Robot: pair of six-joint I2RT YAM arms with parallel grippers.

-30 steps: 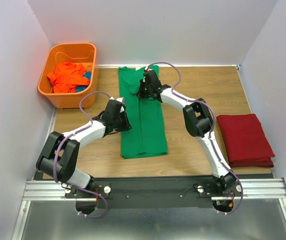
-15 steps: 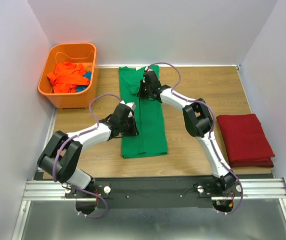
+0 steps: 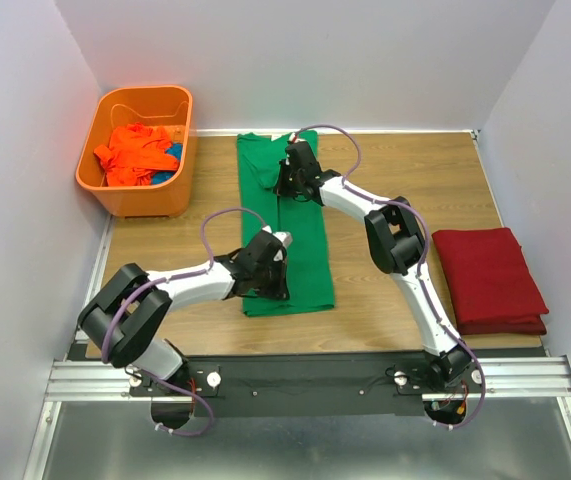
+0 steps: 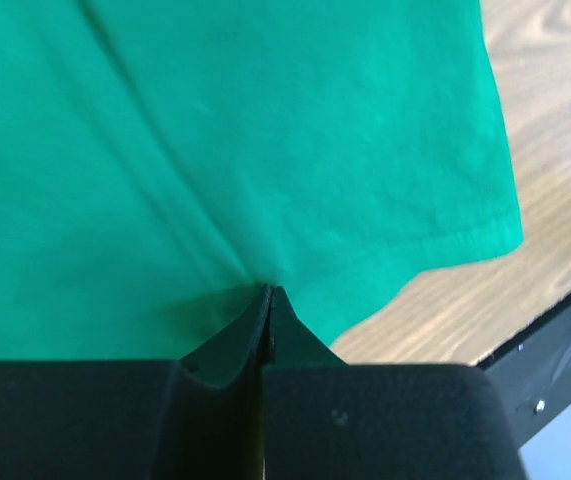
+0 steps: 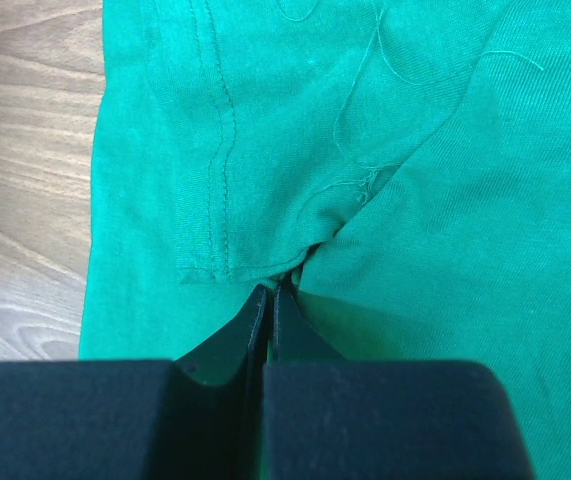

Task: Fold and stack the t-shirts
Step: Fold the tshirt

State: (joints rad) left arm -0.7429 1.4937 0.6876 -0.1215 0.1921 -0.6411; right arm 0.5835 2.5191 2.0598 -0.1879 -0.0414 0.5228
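Two arms rise from a metal rail at the near edge of the wooden bench. The left arm reaches inward and low over the bench. The left gripper sits on the near end of the green t-shirt, on its left part just short of the hem. In the left wrist view its jaws are pressed together with nothing held between their tips, and creases in the green cloth run away from them. The stitched hem curves past on the right of that view, with bare wood beyond it.

The green t-shirt lies flat in the middle of the bench as a long narrow strip running from near to far, with a lengthwise fold line down it. Its far end reaches the back edge of the bench.

To the right, well apart from the green strip, the dark red t-shirt lies folded into a neat rectangle beside the right wall.

Farther back, the right arm bends across to the far part of the green strip. The right gripper has its jaws together, clamped on green cloth just beside a stitched edge, with loose threads showing above.

At the far left corner stands an orange plastic basket. A crumpled orange t-shirt lies inside it, along with a bit of blue cloth.
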